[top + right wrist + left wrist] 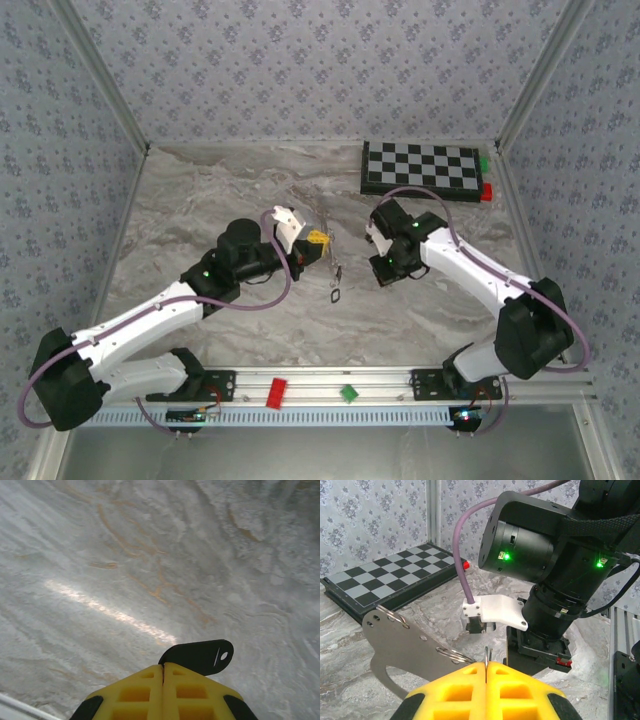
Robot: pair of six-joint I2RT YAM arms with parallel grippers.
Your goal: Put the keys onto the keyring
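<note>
Over the marble table, the keyring reads as thin, stiff wire, light and slippery, so bare wire is the place to pinch. The left gripper is clamped tight on what looks like that wire. Smaller still is a key, light and rigid. Its black head is the handle, and the right gripper is closed right on it.

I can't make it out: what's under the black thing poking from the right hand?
Grey marble table lies beneath the black key head. The right hand is shut on that key, and its yellow fingers cover the blade.
</note>
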